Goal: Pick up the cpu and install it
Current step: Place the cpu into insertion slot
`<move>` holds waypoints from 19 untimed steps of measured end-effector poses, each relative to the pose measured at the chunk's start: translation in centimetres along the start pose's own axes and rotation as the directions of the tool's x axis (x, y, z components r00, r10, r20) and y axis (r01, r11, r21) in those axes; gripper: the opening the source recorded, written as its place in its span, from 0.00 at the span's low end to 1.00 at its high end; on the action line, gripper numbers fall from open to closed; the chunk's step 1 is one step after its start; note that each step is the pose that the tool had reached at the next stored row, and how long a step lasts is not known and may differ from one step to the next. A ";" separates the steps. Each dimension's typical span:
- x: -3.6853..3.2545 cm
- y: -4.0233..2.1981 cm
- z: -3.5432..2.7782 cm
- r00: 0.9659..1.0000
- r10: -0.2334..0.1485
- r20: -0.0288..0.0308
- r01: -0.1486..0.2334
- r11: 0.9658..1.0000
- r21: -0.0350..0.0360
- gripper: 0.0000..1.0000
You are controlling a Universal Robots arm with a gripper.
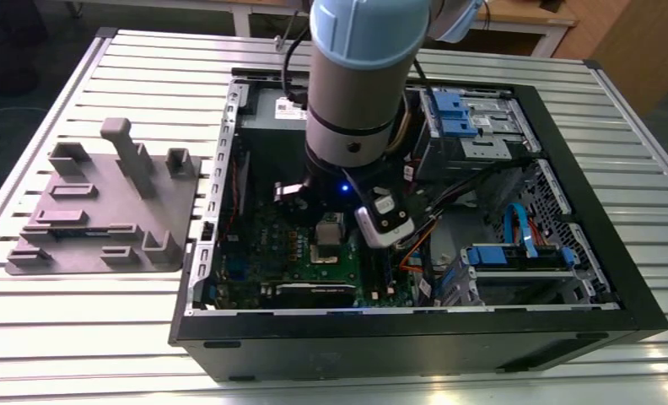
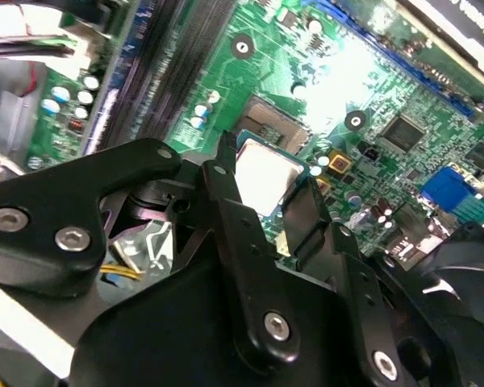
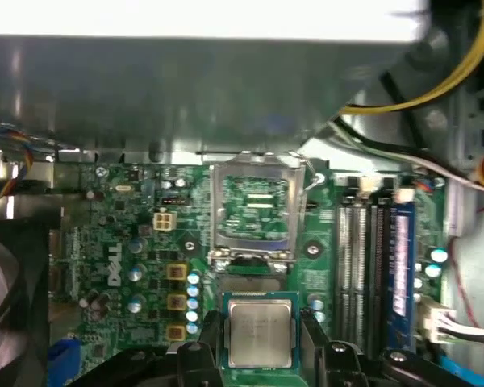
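1. Closest to the lens in the second wrist view are the black fingers (image 2: 242, 222) of the gripper (image 2: 268, 193), one on each side of a small square.
2. That square is the cpu (image 2: 266, 169). The claw is closed on it, pinching two opposite edges, and its shiny grey top faces up.
3. In the first wrist view the chip hangs over the green motherboard (image 3: 129, 234), close to the socket (image 3: 248, 270). It looks held up in the air, not sitting in its place yet.
4. The silver socket frame (image 3: 250, 211) stands flipped open (like a tiny lid).
5. In the exterior view the arm reaches down into the open computer case (image 1: 424, 342), which lies on a slatted table (image 1: 87, 337).
6. The chip is likely light, flat and stiff, so it will not bend. Its smooth metal top could slip, and its underside is probably easy to hurt. The thin side edges look like the safe place to hold it.
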State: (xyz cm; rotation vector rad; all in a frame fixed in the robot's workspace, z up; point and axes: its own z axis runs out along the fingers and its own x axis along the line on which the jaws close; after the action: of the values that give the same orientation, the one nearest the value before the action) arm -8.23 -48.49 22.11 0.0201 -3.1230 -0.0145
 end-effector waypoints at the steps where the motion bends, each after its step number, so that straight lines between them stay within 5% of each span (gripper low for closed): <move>1: 0.03 -0.01 0.18 1.000 0.000 0.000 0.000 1.000 0.000 0.47; 10: 0.00 -0.45 1.82 1.000 0.001 0.000 -0.001 1.000 0.000 0.47; 19: -0.01 -0.47 2.57 1.000 0.002 -0.008 -0.002 1.000 0.000 0.47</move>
State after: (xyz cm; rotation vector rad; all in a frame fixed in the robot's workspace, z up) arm -8.26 -48.93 19.53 0.0176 -3.1150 -0.0144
